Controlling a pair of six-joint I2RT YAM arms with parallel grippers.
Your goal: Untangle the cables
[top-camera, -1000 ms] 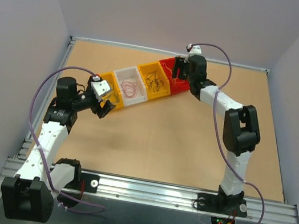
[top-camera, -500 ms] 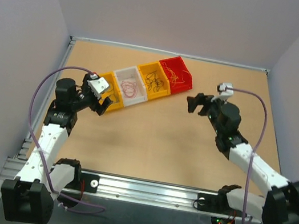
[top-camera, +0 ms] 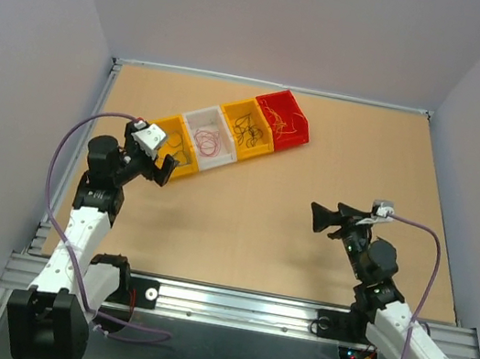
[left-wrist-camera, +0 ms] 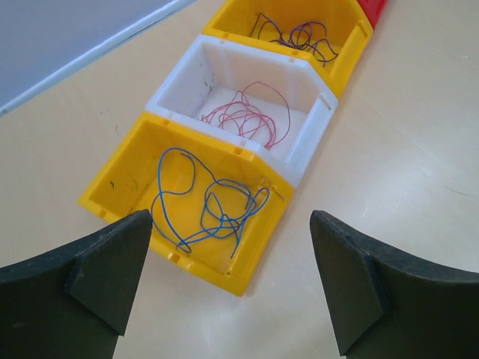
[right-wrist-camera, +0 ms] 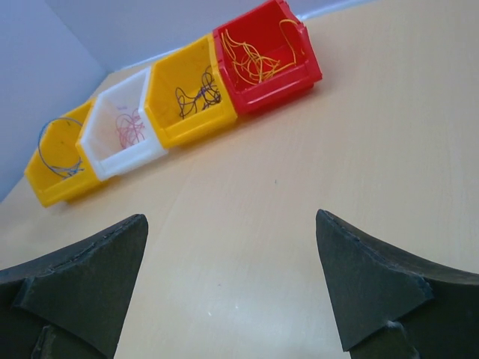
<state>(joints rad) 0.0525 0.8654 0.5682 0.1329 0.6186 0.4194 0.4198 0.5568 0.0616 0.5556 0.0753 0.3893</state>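
Sitting in four bins (left-wrist-camera: 318,131): four cable clumps (left-wrist-camera: 243,118).

- The left arm (top-camera: 71,238) rises from its base at the near left, bends at the elbow, and sends its wrist forward and to the right.
- The left jaws stand wide apart. In the wrist view both dark fingers (left-wrist-camera: 97,277) sit at the lower corners, with nothing between them.
- The right arm (top-camera: 409,330) is folded low, tucked close to its base, with its forearm angled to the left.
- The right jaws gape wide as well. Their fingers (right-wrist-camera: 75,288) are empty, and their tips point left.
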